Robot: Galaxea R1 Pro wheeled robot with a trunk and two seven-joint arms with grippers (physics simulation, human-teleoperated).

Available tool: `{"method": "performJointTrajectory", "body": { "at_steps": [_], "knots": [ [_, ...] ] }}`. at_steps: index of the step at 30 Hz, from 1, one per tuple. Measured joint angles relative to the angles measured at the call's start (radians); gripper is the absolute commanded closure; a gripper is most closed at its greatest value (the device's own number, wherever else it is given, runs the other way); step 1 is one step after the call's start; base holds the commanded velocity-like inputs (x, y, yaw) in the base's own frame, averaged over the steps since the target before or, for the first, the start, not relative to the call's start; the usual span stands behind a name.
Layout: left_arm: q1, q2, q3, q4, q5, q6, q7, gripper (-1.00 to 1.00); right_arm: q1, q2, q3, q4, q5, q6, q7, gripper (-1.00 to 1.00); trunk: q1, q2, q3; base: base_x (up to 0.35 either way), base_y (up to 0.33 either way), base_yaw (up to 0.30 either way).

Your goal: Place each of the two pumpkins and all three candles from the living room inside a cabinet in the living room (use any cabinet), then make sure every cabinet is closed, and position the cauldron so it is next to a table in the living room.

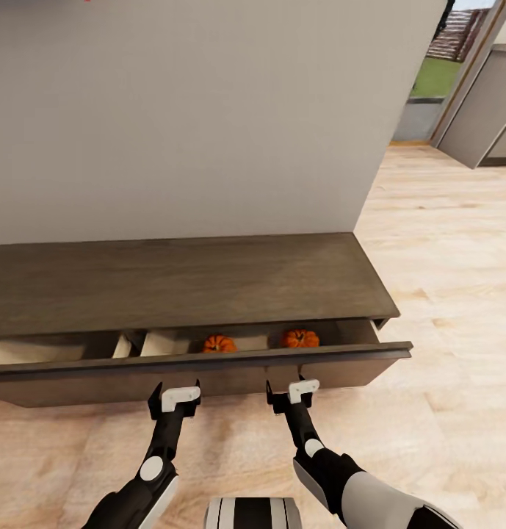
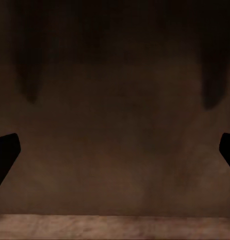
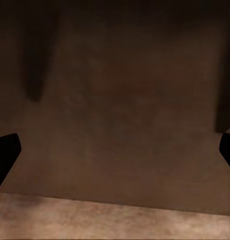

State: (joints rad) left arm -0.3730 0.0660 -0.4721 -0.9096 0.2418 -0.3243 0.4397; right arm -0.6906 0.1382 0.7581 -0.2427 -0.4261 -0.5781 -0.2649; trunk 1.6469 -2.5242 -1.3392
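Two orange ribbed pumpkins lie in the pale-lined drawer of the dark brown cabinet, which stands on a light wood-grain floor before a grey wall.

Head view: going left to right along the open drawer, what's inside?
Pale empty compartment → divider → left pumpkin → right pumpkin → drawer's right end wall.

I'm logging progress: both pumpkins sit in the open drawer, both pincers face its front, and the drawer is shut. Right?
Not quite. The drawer is pulled out, not shut; the head view shows both pumpkins inside, with the left pincer and right pincer at its front.
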Motion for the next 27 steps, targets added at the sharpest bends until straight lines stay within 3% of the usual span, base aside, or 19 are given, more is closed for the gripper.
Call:
{"method": "performJointTrajectory", "body": {
  "at_steps": [13,27],
  "knots": [
    [0.0,0.0,0.0,0.0,0.0,-0.001,0.0,-1.0,0.0,0.0,-0.001,0.0,0.0,0.001,0.0,-1.0,0.0,0.0,0.0,0.229,0.0,0.0],
    [0.0,0.0,0.0,0.0,0.0,-0.002,0.001,-1.0,0.0,0.0,-0.002,0.0,-0.001,0.0,-0.001,-1.0,0.0,0.0,0.0,0.018,0.0,0.0]
  ]
}}
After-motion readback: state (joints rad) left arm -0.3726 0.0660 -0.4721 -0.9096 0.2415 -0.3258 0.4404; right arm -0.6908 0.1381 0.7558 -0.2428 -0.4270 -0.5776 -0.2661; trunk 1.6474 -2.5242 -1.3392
